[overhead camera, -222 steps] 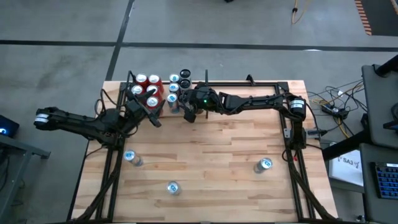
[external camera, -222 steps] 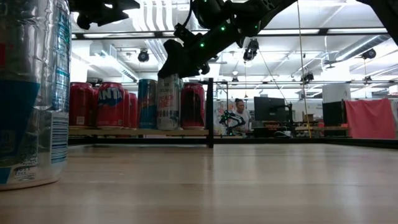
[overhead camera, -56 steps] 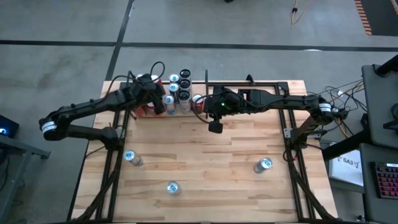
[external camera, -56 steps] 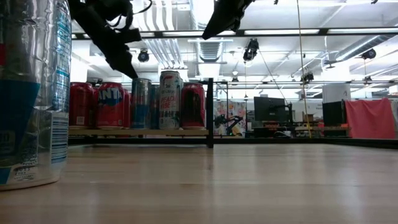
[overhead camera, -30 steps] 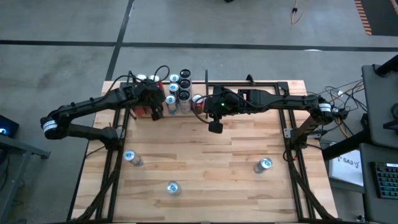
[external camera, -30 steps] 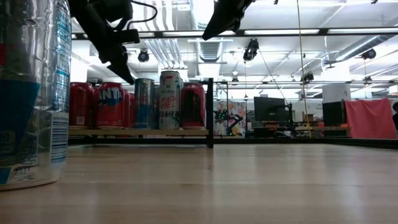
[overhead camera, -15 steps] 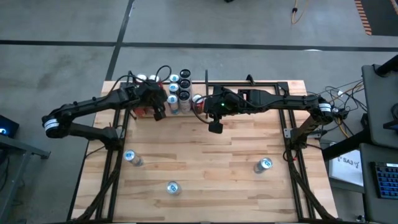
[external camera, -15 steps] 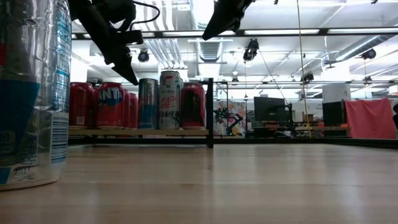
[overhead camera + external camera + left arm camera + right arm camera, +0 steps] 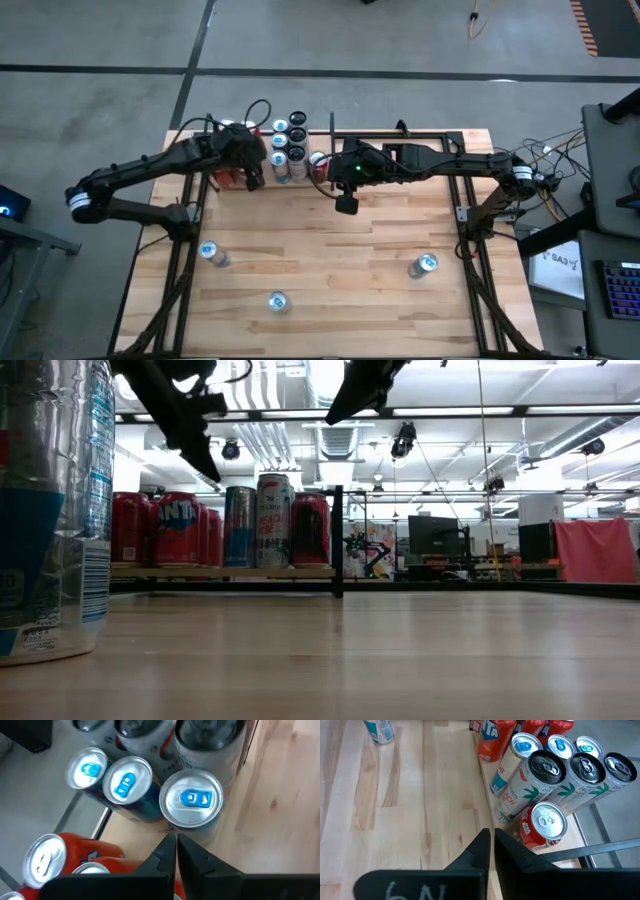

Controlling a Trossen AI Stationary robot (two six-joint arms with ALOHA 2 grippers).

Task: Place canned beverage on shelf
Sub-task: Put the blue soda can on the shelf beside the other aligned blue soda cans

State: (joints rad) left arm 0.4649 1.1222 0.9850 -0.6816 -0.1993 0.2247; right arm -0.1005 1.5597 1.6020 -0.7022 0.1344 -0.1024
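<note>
while both clenched, empty tools hover, the low view shows the shelf (image 9: 225, 572) plank.

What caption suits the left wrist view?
Shut left gripper poised above blue-tabbed cans on the shelf.

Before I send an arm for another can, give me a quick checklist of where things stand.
1. Left gripper empty: ok, shut with nothing held, above the shelf's front edge.
2. Right gripper empty: ok, shut, nothing held, over bare table just right of the shelf.
3. Cans on the shelf upright: ok; the red cans and the blue-topped cans all stand.
4. Cans left to fetch: ok; three loose cans stand near the table's front.
5. Free slot on the shelf: cannot tell; the left arm covers part of it from above.
</note>
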